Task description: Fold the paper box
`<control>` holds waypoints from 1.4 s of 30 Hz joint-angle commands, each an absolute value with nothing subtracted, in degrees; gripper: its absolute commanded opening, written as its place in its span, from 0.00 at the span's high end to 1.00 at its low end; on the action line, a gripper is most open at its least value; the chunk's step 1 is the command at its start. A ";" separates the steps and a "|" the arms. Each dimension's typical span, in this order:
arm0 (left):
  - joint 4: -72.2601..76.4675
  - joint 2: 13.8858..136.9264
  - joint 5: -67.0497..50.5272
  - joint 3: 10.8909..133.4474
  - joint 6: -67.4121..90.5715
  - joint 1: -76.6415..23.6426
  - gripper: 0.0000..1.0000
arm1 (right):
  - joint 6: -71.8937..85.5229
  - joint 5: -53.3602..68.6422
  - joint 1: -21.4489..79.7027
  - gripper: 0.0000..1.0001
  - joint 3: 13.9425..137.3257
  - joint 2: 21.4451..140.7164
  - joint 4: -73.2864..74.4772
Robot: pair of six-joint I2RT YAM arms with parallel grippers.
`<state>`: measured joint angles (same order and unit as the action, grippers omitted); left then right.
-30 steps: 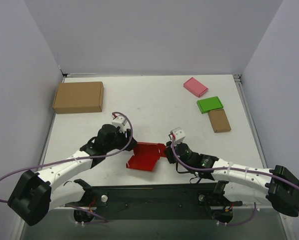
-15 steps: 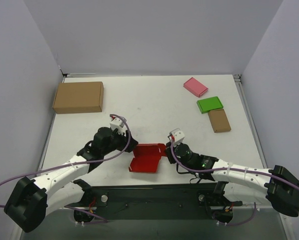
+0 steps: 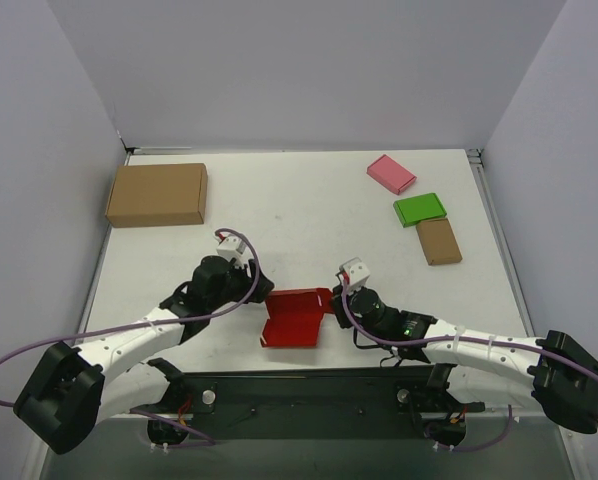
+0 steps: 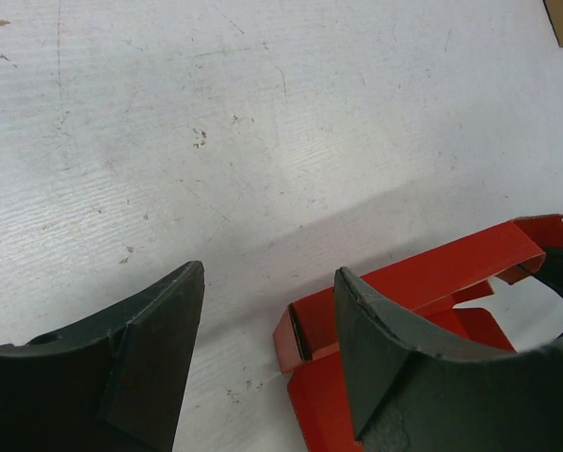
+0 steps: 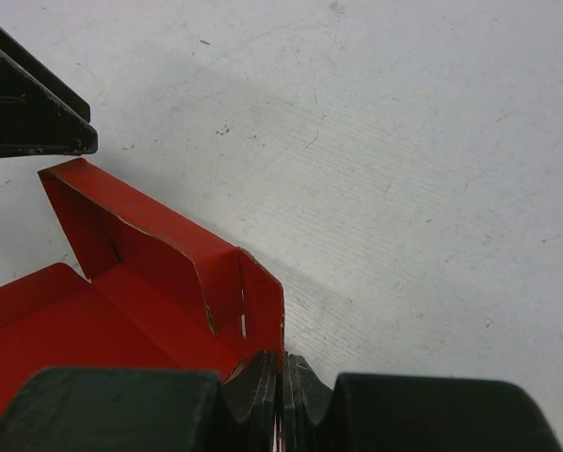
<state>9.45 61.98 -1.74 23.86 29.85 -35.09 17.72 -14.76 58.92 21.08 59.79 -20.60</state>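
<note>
The red paper box (image 3: 294, 316) lies open near the table's front edge, its far wall raised. My right gripper (image 3: 336, 302) is shut on the box's right side wall (image 5: 263, 306); the jaws pinch the thin red card. My left gripper (image 3: 263, 292) is open at the box's left end. In the left wrist view its right finger (image 4: 394, 358) overlaps the box's left corner (image 4: 300, 334) and its left finger (image 4: 140, 358) stands over bare table. The box's floor (image 5: 65, 330) shows in the right wrist view.
A large brown carton (image 3: 158, 194) sits at the far left. A pink flat box (image 3: 391, 173), a green flat box (image 3: 420, 209) and a small brown flat box (image 3: 438, 241) lie at the far right. The black base rail (image 3: 309, 390) runs along the near edge.
The left gripper has stayed at the box's left end. The box has turned slightly and slid a little to the right. The right gripper keeps its hold.
</note>
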 commanded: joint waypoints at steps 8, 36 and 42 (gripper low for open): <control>16.52 60.65 -1.85 18.72 32.34 -35.51 0.35 | 18.54 -18.54 58.71 1.00 19.60 59.85 -23.38; 12.47 66.78 -12.73 33.66 32.17 -23.73 0.26 | -5.36 -40.16 67.06 1.00 14.95 90.35 -81.21; 18.98 71.97 -14.94 31.91 33.75 -23.55 0.26 | -5.10 -42.71 68.64 1.00 13.80 91.67 -82.00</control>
